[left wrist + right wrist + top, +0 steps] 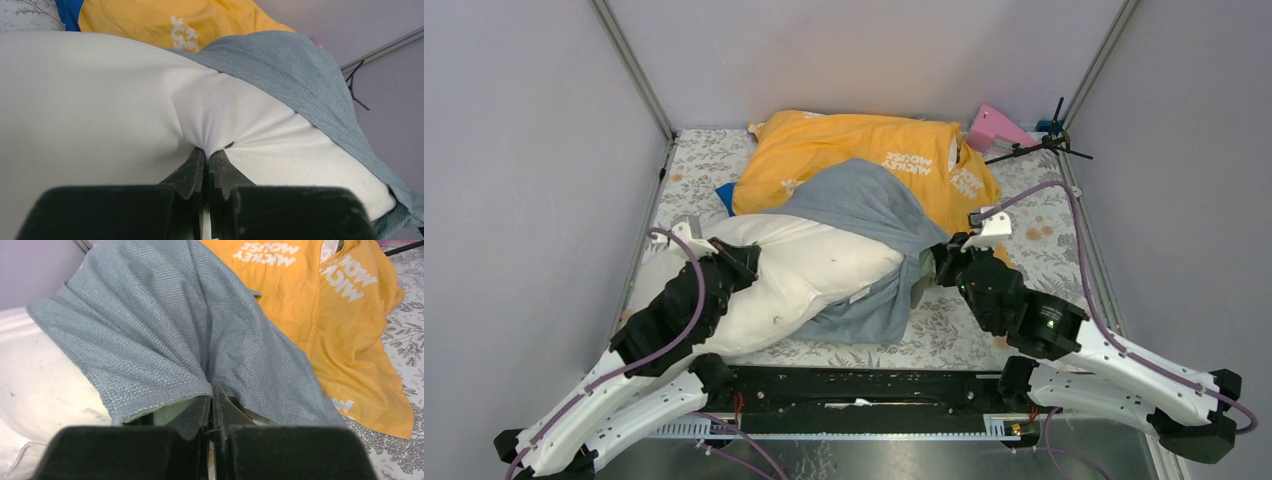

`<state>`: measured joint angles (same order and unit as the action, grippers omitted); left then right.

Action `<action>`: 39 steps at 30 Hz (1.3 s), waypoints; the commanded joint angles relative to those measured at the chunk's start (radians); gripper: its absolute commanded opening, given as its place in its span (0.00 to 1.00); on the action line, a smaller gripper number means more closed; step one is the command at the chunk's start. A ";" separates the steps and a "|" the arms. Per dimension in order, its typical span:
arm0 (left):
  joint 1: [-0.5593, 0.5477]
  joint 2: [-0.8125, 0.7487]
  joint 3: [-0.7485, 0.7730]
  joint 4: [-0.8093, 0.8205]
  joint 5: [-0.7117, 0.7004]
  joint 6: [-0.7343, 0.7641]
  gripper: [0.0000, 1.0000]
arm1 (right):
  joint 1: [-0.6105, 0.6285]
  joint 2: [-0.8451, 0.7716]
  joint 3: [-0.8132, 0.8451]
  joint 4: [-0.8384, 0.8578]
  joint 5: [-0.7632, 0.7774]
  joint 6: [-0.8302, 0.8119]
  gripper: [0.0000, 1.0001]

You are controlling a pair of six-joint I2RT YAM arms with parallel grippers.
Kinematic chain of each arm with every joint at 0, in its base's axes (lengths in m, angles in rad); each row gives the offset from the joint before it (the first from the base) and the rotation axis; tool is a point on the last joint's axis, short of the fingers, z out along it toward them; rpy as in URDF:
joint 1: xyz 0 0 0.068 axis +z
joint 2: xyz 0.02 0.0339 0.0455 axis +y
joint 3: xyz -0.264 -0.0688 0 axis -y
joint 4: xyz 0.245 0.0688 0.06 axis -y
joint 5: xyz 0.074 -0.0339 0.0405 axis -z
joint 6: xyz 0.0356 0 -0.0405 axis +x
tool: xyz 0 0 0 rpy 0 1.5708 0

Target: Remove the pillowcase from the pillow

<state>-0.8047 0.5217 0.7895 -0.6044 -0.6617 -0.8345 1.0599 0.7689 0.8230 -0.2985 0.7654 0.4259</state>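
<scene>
Mid-strip on the floral table (1049,245): the left gripper (207,154) is clamped on a pinch of the white pillow (809,270), which lies near the centre with its left part bared; the right gripper (212,392) is closed on the hem of the grey-blue pillowcase (874,205), which covers the pillow's right end and rests against the orange-covered pillow (824,145) at the far side; the peeling looks roughly half done; next, probably, the right arm draws the case rightward while the left anchors the pillow.
</scene>
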 commanded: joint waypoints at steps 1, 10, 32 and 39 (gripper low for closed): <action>0.038 -0.093 0.070 -0.111 -0.398 0.008 0.00 | -0.080 -0.117 -0.002 -0.147 0.386 -0.018 0.00; 0.038 -0.111 0.092 -0.241 -0.488 -0.129 0.00 | -0.079 -0.266 -0.021 -0.162 0.498 0.025 0.00; 0.039 0.009 -0.009 0.133 -0.097 0.150 0.00 | -0.080 0.285 0.082 -0.076 -0.372 -0.187 1.00; 0.038 -0.078 0.080 0.111 -0.191 0.178 0.00 | -0.087 0.431 0.107 -0.137 -0.084 -0.098 1.00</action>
<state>-0.7692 0.5117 0.7593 -0.6449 -0.7704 -0.6888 0.9840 1.1564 0.8791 -0.3946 0.5182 0.2756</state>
